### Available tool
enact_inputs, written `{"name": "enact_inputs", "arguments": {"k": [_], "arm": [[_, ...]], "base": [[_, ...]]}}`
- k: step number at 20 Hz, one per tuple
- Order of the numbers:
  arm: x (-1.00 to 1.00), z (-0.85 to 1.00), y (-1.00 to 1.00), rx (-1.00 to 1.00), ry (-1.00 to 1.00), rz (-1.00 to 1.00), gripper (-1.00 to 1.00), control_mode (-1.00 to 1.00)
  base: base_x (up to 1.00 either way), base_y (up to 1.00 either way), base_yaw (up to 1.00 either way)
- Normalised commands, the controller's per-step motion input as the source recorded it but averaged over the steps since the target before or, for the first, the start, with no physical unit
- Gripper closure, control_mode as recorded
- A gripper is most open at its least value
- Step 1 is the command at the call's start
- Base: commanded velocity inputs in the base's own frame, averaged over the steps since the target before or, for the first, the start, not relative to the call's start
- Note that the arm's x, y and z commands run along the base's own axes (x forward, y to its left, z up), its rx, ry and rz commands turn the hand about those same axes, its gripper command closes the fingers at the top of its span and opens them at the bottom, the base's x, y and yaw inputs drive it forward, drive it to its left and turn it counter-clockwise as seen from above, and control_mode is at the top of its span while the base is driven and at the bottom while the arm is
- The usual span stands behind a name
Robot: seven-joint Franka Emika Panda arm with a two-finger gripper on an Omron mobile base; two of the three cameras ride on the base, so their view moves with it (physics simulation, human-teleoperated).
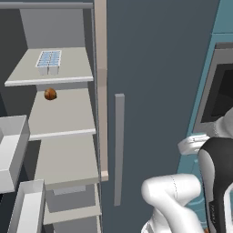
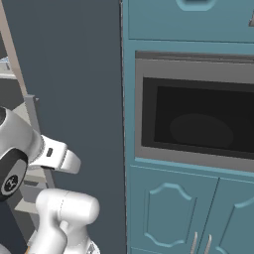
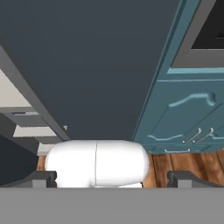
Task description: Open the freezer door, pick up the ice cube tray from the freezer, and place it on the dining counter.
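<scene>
Ice cube tray [image 1: 48, 61]: white grid of pale blue cells, flat on the top shelf [image 1: 50, 75] of the freezer [image 1: 54, 136], near the shelf's front edge. Small brown ball [image 1: 50, 94] on the shelf below. Left compartment standing open; plain dark door [image 1: 159, 91] with vertical bar handle [image 1: 119, 150] beside it shut. Gripper [image 3: 111, 178] low and folded back near the base, jaws fully apart, nothing between the 2 fingertips [image 3: 41, 178]. Likely risks: a long upward reach clipping the shelf lip or the divider post [image 1: 101, 91]; a shallow grasp on the thin tray tipping it off the edge; contact with white bins [image 1: 11, 150] at lower left during the approach.
</scene>
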Motion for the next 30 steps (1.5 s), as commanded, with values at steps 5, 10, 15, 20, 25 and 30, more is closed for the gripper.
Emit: {"name": "enact_inputs", "arguments": {"k": [5, 10, 15, 20, 25, 30], "arm": [[0.01, -0.06, 0.00, 0.00, 0.00, 0.01, -1.00, -1.00], [0.00, 0.00, 0.00, 0.00, 0.00, 0.01, -1.00, -1.00], [0.00, 0.00, 0.00, 0.00, 0.00, 0.00, -1.00, -1.00], [0.00, 0.03, 0.00, 0.00, 0.00, 0.00, -1.00, -1.00], [0.00, 0.09, 0.00, 0.00, -0.02, 0.00, -1.00, -1.00], [0.00, 0.07, 0.00, 0.00, -0.08, 0.00, -1.00, -1.00]], "base": [[0.00, 0.00, 0.00], [0.00, 0.00, 0.00], [0.00, 0.00, 0.00], [0.00, 0.00, 0.00], [0.00, 0.00, 0.00], [0.00, 0.00, 0.00]]}}
